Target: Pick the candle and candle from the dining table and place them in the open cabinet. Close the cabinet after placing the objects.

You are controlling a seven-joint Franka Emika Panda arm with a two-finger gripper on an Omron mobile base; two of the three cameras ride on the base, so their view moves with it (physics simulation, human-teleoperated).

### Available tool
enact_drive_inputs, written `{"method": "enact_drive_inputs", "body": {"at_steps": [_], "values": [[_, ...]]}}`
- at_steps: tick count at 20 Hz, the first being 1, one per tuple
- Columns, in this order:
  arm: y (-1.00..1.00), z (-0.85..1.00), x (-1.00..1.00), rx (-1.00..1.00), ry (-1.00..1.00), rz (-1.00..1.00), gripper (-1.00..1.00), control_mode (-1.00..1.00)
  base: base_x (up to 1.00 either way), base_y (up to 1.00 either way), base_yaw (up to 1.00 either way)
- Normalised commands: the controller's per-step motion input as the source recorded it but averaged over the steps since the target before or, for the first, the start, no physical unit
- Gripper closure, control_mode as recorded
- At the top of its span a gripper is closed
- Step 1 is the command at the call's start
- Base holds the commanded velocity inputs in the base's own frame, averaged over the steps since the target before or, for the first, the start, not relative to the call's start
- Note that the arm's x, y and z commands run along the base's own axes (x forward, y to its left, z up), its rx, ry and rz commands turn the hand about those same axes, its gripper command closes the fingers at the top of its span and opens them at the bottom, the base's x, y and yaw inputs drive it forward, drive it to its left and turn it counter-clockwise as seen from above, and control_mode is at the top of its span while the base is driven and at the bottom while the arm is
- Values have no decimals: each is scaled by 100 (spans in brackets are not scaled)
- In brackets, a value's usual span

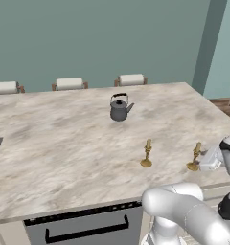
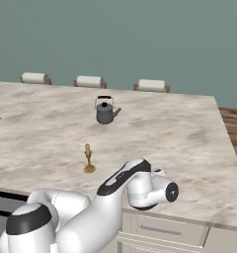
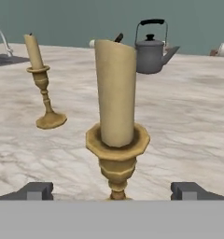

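Nearer candle (image 3: 115, 93): upright in its brass candlestick near the front right edge of the dining table (image 1: 64, 143), foot on the marble; also seen from the left base (image 1: 195, 157). Centred between the two dark fingertips (image 3: 35, 190) in the hand view, stem level with them. Gripper (image 3: 113, 191): spread wide, one tip on each side of the candlestick, neither tip touching the brass. Hand level with the table top, approaching from the right edge, close beside the candle in the left base view.

Second candle (image 1: 146, 154): upright, same marble, well apart to the left of the first; also visible in the right base view (image 2: 89, 159) and, in the hand view, left of and behind the nearer one (image 3: 41, 79).

Dark grey kettle (image 1: 120, 107): further back, near the table's middle, spout to the right.

Three pale chair backs (image 1: 70, 83): along the far table edge, against a teal wall.
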Motion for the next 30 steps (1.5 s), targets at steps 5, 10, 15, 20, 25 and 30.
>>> {"method": "enact_drive_inputs", "body": {"at_steps": [5,10,15,20,25,30], "values": [[3,-5,6,0,0,0,-100,-100,0,0,0],[0,-9,16,0,2,0,-100,-100,0,0,0],[0,-11,13,0,3,0,-100,-100,0,0,0],[0,-5,1,0,0,0,-100,-100,0,0,0],[0,-2,-1,0,0,0,100,-100,0,0,0],[0,0,0,0,0,0,100,-100,0,0,0]]}}
